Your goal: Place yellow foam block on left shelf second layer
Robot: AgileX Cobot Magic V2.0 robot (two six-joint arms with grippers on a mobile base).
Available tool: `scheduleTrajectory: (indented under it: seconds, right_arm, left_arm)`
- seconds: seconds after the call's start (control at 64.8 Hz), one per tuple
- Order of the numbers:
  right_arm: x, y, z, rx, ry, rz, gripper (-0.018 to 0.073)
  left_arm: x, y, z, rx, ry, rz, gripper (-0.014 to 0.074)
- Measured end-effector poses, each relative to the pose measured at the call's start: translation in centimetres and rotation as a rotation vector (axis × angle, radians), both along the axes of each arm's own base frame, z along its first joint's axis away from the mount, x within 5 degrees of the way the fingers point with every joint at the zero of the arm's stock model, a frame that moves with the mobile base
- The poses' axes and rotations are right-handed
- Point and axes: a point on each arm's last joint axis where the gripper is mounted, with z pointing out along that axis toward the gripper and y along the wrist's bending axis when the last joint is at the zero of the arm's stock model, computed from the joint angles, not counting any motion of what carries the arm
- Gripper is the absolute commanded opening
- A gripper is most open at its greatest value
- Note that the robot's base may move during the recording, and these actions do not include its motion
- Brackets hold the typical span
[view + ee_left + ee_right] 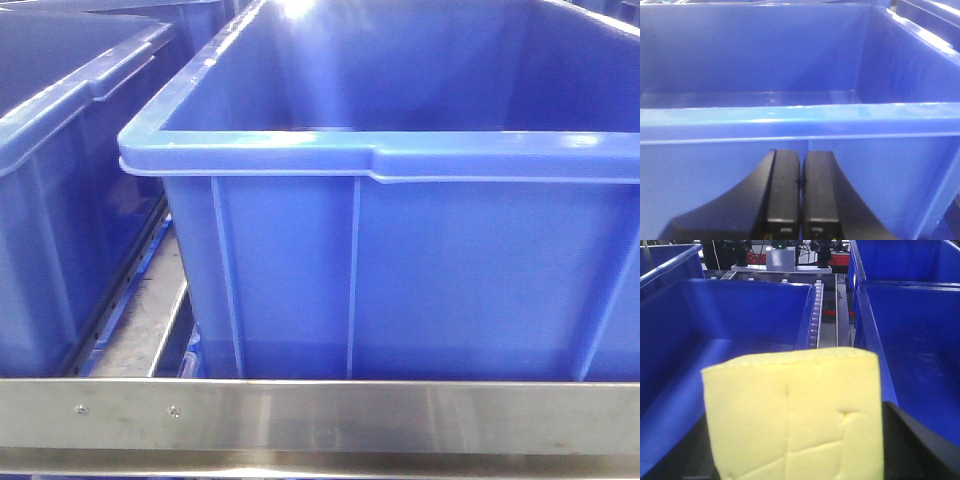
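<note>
The right gripper (792, 440) is clamped on the block (790, 385). The yellow foam fills the lower middle of the right wrist view. One black finger (920, 445) lies against its side at 4 o'clock, and a dark sliver of the other shows at 8 o'clock. Thin creases cross the near face. The frame cuts off the block's bottom, and the foam hides the fingertips.

Past the block, a left bin (715, 330) lies at 10 o'clock and a right bin (920, 340) at 2 o'clock, both blue. A roller track (815, 315) runs between them toward 12. At 12 o'clock, far back, stands a grey box (782, 260) with a green light on top. The dark and red gear around it is too blurred to name.

The left gripper (801, 155) has its two black fingers pressed together, with only a hairline seam between them and nothing held. It points at the wall of a blue tub (790, 120), whose glossy rim crosses the whole left wrist view. Some of the tub's inside shows above the rim, but its floor is only partly seen.

The front view shows a large blue crate (400, 260) at centre, with glare on its far wall at 12 o'clock. A second crate (60, 200) at 9 o'clock is cut off by the frame. A dark slotted rail (125, 300) runs between them. A steel bar (320, 415) with two screws spans 6 o'clock and hides the crates' bases.
</note>
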Motion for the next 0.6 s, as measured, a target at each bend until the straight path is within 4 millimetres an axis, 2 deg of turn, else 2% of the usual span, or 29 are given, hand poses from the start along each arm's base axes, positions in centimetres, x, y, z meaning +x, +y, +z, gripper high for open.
scheduleTrajectory:
  seconds: [0.602]
  right_arm:
    - [0.0,0.0,0.0,0.0,0.0,0.0,0.033]
  left_arm:
    - [0.0,0.0,0.0,0.0,0.0,0.0,0.0136]
